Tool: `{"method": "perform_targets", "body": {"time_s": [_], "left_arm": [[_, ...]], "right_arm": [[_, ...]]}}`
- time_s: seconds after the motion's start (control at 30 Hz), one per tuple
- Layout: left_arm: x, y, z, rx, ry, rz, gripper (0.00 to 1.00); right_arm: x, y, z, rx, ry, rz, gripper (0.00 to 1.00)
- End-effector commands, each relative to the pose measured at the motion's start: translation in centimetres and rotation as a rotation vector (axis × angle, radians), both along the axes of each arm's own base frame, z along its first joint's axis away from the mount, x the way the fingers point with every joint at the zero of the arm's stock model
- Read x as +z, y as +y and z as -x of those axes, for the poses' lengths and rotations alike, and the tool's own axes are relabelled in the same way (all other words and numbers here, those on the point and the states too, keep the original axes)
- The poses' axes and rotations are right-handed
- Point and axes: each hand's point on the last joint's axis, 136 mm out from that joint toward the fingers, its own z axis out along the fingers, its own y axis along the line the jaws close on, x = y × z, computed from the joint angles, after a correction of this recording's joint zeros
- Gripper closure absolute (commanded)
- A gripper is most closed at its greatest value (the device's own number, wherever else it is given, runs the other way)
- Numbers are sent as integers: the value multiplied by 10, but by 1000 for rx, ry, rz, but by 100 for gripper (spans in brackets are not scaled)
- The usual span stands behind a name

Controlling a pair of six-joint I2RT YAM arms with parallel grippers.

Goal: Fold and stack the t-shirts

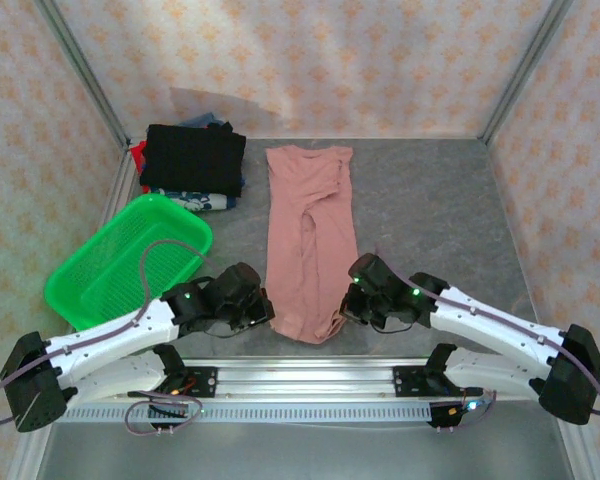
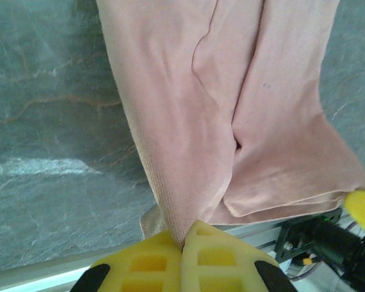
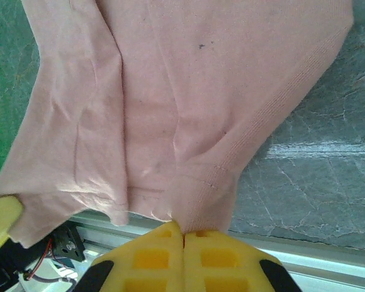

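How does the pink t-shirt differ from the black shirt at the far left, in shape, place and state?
The pink t-shirt lies as a long narrow strip; the black shirt is a compact folded rectangle. The pink one rests on the bare table; the black one tops a pile of folded shirts. The left gripper and right gripper pinch the pink one's near end; neither touches the black one. The black one lies flat; the pink one's near end is lifted off the table.

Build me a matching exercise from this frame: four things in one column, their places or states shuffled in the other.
1 dusty-pink cotton t-shirt
2 green plastic mesh basket
3 folded black shirt
4 left gripper

A tops the far-left pile
B laid lengthwise in the middle
C shut on the pink t-shirt's near edge
D near left of the table

Pairs: 1-B, 2-D, 3-A, 4-C
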Motion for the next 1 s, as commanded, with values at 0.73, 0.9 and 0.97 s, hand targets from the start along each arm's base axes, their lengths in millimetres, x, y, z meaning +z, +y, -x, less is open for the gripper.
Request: {"method": "perform_targets", "body": {"time_s": [0.73, 0.9, 0.97], "left_arm": [[51, 8, -65, 128, -63, 95, 99], [64, 3, -98, 125, -63, 96, 100], [66, 6, -113, 138, -58, 95, 100]], "right_arm": [[31, -30, -53, -69, -63, 57, 100], [39, -29, -89, -50, -63, 73, 100], [42, -28, -106, -44, -65, 76, 100]]}}
